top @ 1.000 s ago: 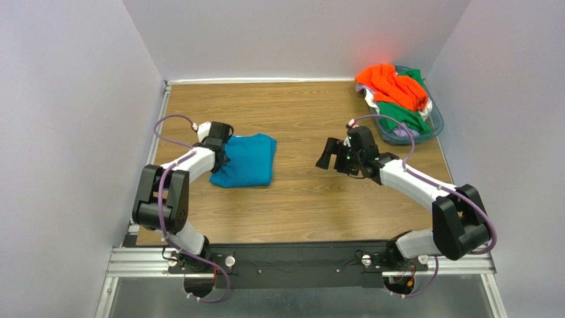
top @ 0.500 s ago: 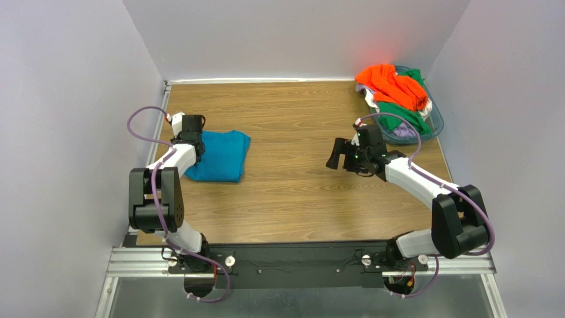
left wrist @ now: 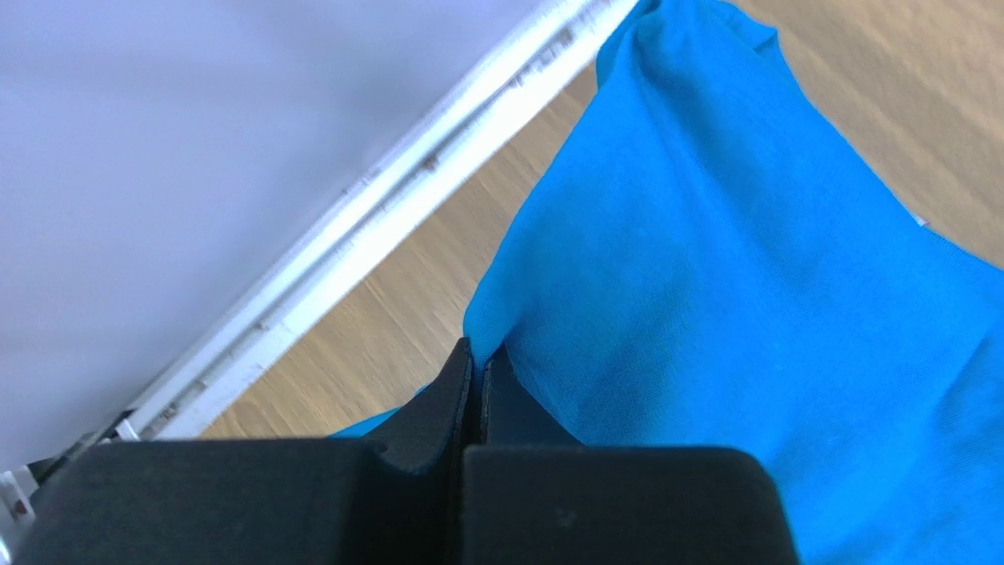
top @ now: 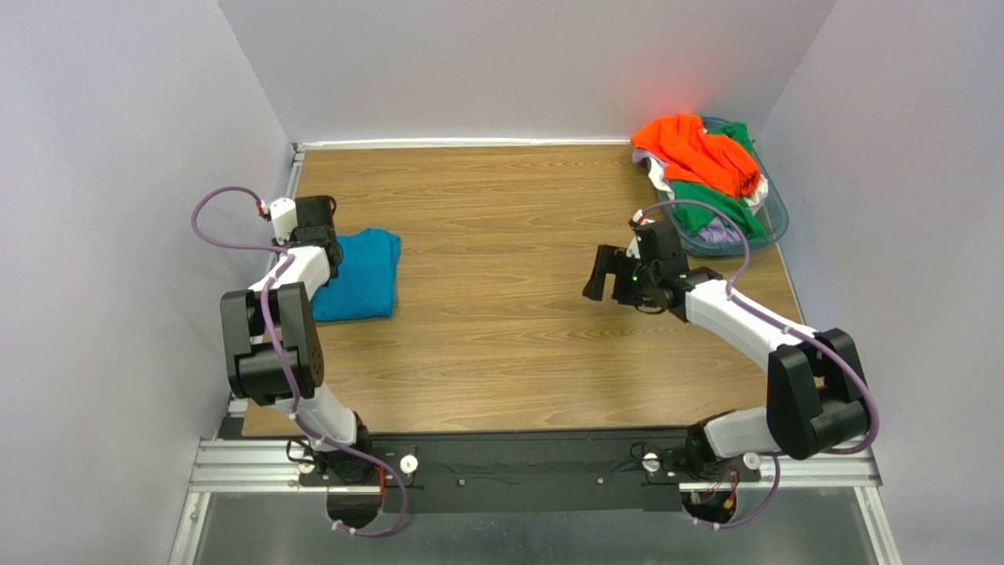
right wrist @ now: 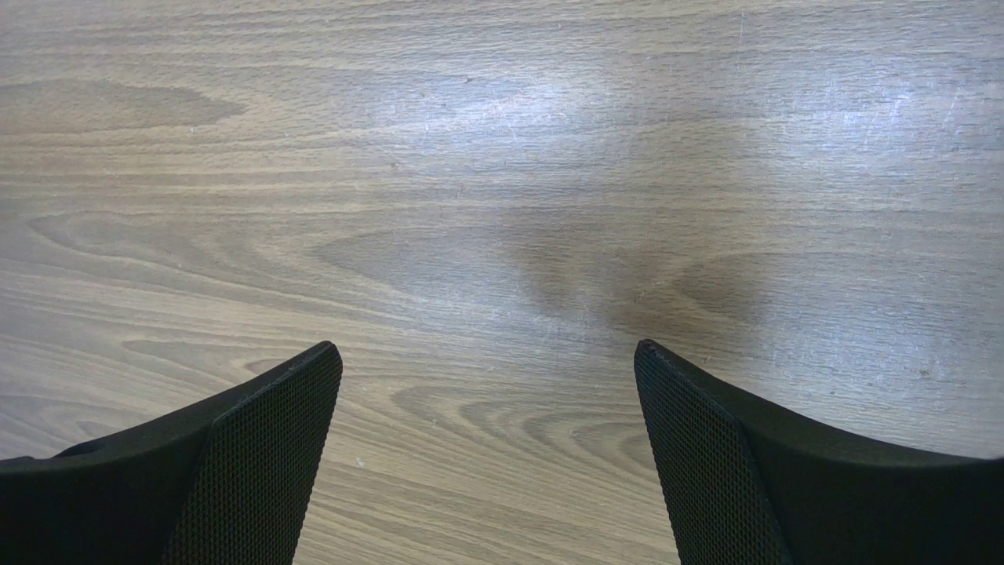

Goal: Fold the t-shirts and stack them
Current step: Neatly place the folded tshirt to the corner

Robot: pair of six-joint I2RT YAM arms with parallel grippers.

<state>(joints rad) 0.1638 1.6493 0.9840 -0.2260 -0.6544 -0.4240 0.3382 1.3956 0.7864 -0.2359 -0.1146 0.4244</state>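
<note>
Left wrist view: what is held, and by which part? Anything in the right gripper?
The left gripper pinches the folded teal-blue cloth t-shirt by a bunched fold at its edge. The right gripper is open, holding nothing.

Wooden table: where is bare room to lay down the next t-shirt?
Free: the wooden table's middle, between the folded teal-blue t-shirt held by the left gripper and the open right gripper. Crowded: the far right corner, where a clear bluish plastic basket holds orange and green shirts.

Rear overhead — wrist close-ups, probably downward
</note>
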